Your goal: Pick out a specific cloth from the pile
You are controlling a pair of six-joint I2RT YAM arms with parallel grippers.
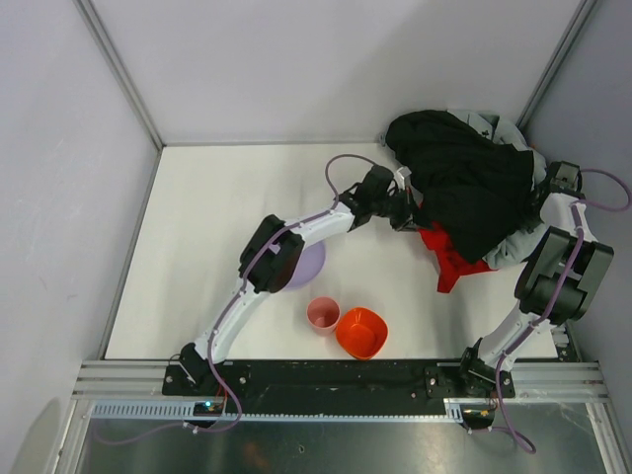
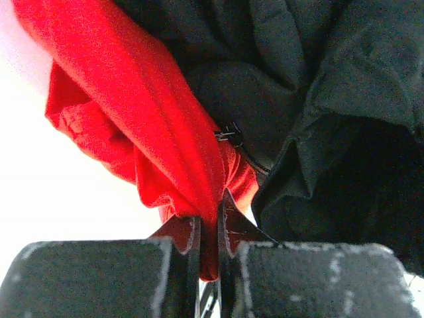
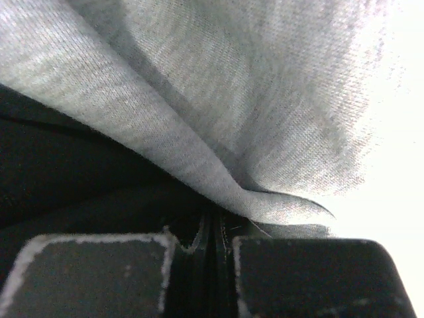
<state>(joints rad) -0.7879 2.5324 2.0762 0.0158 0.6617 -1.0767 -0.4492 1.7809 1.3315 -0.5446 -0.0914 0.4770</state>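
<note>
- Red cloth (image 1: 449, 259) lies at the near edge of the pile (image 1: 464, 188), at the far right of the table (image 1: 227, 217). Part of it shows in the open and the rest is tucked under black fabric.
- Left gripper (image 2: 209, 225): jaws pressed together on a thin fold of the red cloth (image 2: 152, 132). The fold runs up and to the left from the fingertips. The pile's black garment (image 2: 318, 99) lies right beside and over it.
- Right gripper (image 3: 215, 228): at the pile's right side, jaws close together at the edge of a grey cloth (image 3: 232, 99) and dark fabric. It looks pinched on pile fabric; which layer, I cannot tell.
- Step in hand, as I judge it: draw the red cloth free of the heap.
- To do it well:
  - Pull left and toward the near side, low and steady, away from the black garment.
  - Let the right arm anchor or lift the heap so it does not drag along.
  - The pinch is on a narrow fold, so a jerk could slip it.
  - A small dark clip or zip pull sits against the red in the left wrist view and might snag.
- Purple plate (image 1: 314, 262), pink cup (image 1: 322, 313) and orange bowl (image 1: 361, 331) sit near the left arm. Route the pull clear of them.
</note>
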